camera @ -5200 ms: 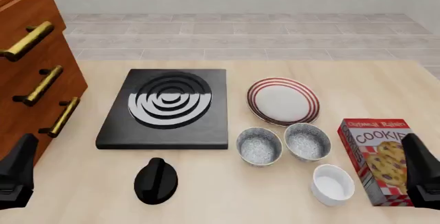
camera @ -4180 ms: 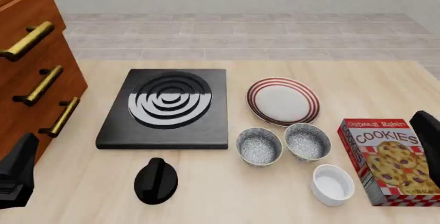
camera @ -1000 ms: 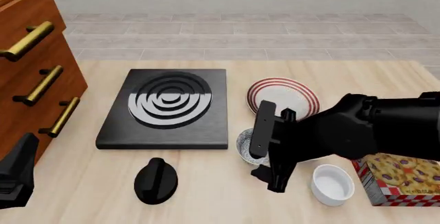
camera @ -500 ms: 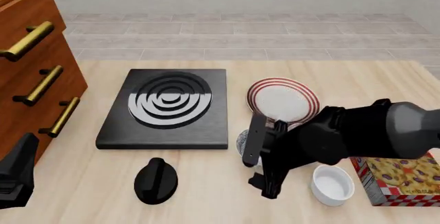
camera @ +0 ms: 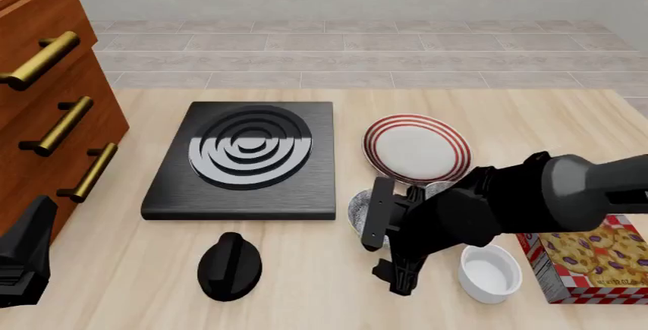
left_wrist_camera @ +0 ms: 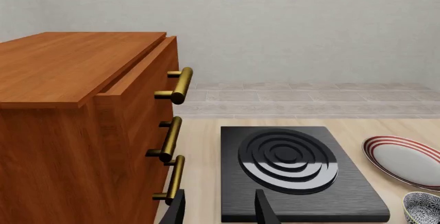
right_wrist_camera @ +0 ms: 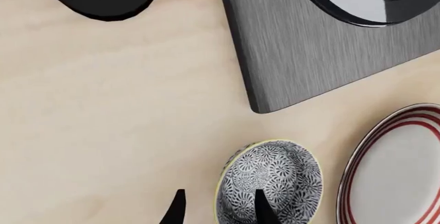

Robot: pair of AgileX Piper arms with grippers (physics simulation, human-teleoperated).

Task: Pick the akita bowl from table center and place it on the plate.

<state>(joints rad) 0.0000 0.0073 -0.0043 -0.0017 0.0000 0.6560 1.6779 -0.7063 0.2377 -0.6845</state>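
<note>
Right gripper (camera: 390, 246) spread, low over bowl (right_wrist_camera: 270, 182) at frame center, below plate (camera: 416, 149). Left gripper (left_wrist_camera: 218, 207) spread, lower left, idle.

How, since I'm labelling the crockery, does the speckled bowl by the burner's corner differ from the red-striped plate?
The akita bowl is deep and narrower; the plate is shallow and wider. The bowl is grey-and-white patterned inside with a pale rim; the plate is plain white with thin red rings. The open right gripper straddles the bowl's rim, while nothing is over the plate. Both are round and sit upright on the table, apart.
</note>
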